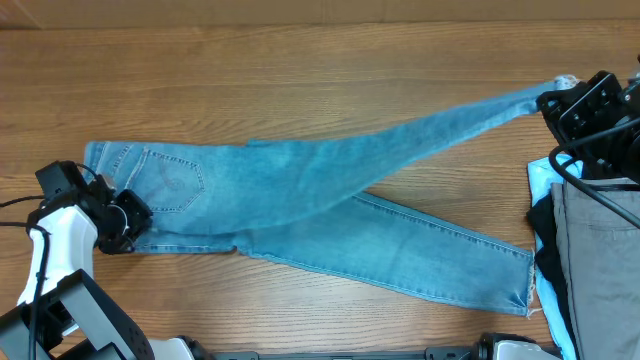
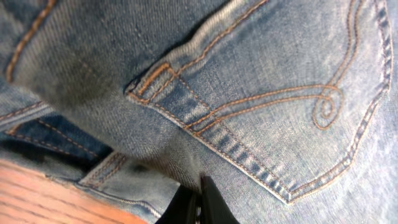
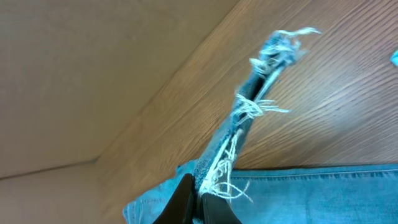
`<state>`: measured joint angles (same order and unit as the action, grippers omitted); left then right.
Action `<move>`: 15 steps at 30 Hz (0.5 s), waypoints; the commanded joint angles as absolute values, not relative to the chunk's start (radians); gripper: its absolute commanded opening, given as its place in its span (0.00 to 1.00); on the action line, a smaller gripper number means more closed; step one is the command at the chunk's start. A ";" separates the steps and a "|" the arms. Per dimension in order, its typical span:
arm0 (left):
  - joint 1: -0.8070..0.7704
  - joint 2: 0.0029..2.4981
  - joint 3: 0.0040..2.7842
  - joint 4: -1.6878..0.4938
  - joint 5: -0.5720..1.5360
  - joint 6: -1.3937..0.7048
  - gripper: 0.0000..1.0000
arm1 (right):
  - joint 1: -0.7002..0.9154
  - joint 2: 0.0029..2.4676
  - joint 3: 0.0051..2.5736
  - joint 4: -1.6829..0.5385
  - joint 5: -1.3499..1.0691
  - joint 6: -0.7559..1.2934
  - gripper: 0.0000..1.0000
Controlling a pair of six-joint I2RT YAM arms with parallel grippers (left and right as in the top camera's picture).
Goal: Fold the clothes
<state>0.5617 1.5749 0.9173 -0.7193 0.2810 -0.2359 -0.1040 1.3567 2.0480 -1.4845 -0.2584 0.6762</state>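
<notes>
The light blue jeans (image 1: pixel 300 190) lie across the wooden table, waist at the left, legs spread apart to the right. My left gripper (image 1: pixel 125 220) is shut on a fold of denim at the waist, just beside the stitched back pocket (image 2: pixel 292 106); its jaws (image 2: pixel 200 200) pinch the cloth. My right gripper (image 1: pixel 555 100) is shut on the frayed hem (image 3: pixel 261 81) of the upper leg, holding it stretched at the far right; its jaws (image 3: pixel 199 194) clamp the hem edge. The other leg's frayed hem (image 1: pixel 528 285) lies flat at the lower right.
At the right edge is a pile of other clothes: grey trousers (image 1: pixel 600 240), a black garment (image 1: pixel 552 250) and a pale-blue cloth (image 1: pixel 540 178), which also shows under my right gripper (image 3: pixel 311 199). A wall or board edge runs along the back of the table (image 1: pixel 300 40).
</notes>
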 commanded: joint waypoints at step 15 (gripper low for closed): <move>0.665 1.318 1.480 -1.227 0.219 -0.112 0.04 | -0.099 1.313 2.125 -1.694 -0.203 0.682 0.04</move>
<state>0.6621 1.3418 1.4456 -1.2541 0.2676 -0.1379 -0.1028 1.3018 2.1002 -1.6997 -0.2420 0.6643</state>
